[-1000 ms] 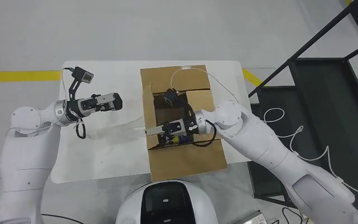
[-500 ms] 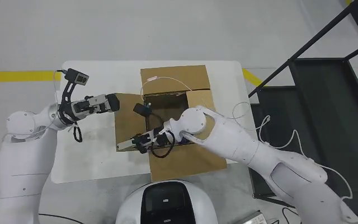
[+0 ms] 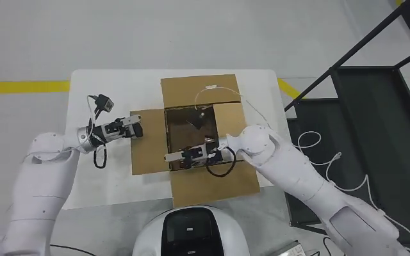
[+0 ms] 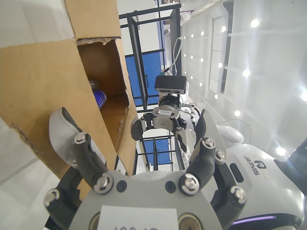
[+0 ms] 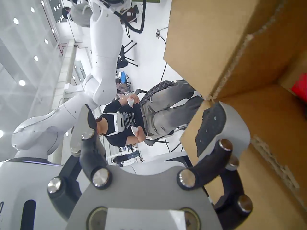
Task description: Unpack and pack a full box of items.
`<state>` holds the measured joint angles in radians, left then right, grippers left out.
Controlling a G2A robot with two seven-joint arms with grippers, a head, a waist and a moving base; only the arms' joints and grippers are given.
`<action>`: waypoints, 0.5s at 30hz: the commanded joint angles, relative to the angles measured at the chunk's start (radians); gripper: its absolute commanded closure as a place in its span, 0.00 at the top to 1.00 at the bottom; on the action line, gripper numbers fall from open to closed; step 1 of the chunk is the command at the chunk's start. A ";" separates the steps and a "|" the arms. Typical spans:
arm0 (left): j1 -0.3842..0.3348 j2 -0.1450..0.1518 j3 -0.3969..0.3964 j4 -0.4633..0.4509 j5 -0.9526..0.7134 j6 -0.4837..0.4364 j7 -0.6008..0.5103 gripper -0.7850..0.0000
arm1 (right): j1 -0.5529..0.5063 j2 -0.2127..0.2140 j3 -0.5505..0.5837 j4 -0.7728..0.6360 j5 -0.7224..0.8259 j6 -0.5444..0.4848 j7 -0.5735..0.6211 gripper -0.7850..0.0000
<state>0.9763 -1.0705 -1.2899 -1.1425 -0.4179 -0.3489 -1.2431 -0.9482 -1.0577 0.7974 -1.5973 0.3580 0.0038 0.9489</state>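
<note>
A brown box (image 3: 200, 89) sits in the middle of the white surface (image 3: 109, 89); it is open at the top, and its four flaps lie spread out, one far, one near, one left and one right; the left hand (image 3: 135, 125) is at the left edge of the left flap (image 3: 148, 147), close to that flap's far corner; in the left wrist view this hand is spread wide with nothing in it, and the flap's edge is just beside one of its fingers (image 4: 63, 125); I cannot tell if that finger touches the card; the right hand (image 3: 173, 157) is at the near left corner of the box's opening, by the rim; in the right wrist view it is wide too and holds nothing; one of its fingers (image 5: 211, 125) is right by the card edge of the box, and the other finger is well apart from it; it is dark inside the box; a blue bottle (image 4: 98, 98) shows by an inside wall; a small red thing (image 3: 209, 141) lies near the right wall; the black thing (image 3: 195, 120) more to the far side is the right hand's own camera; a thin white cable (image 3: 225, 90) loops over the far flap and runs on over the right flap
</note>
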 commanded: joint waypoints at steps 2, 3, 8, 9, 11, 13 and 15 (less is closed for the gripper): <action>-0.033 -0.008 0.049 0.056 0.099 -0.056 0.053 1.00 | -0.098 0.038 0.113 -0.058 -0.012 0.005 0.018 1.00; -0.043 -0.014 0.069 0.076 0.114 -0.068 0.068 1.00 | -0.124 0.047 0.141 -0.075 -0.018 0.007 0.024 1.00; -0.099 -0.043 0.169 0.158 0.159 -0.115 0.095 1.00 | -0.219 0.079 0.253 -0.134 -0.024 0.017 0.043 1.00; -0.110 -0.048 0.185 0.170 0.160 -0.117 0.098 1.00 | -0.231 0.083 0.270 -0.140 -0.023 0.017 0.048 1.00; -0.131 -0.059 0.215 0.186 0.160 -0.125 0.098 1.00 | -0.253 0.089 0.297 -0.150 -0.021 0.016 0.051 1.00; -0.149 -0.067 0.235 0.194 0.157 -0.138 0.093 1.00 | -0.268 0.094 0.319 -0.155 -0.014 0.014 0.056 1.00; -0.165 -0.070 0.237 0.197 0.144 -0.146 0.092 1.00 | -0.281 0.098 0.338 -0.162 -0.011 0.010 0.060 1.00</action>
<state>0.8207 -1.1396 -1.0524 -0.9466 -0.2664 -0.4903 -1.1508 -1.2225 -0.9621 1.1248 -1.7553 0.3455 0.0166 1.0064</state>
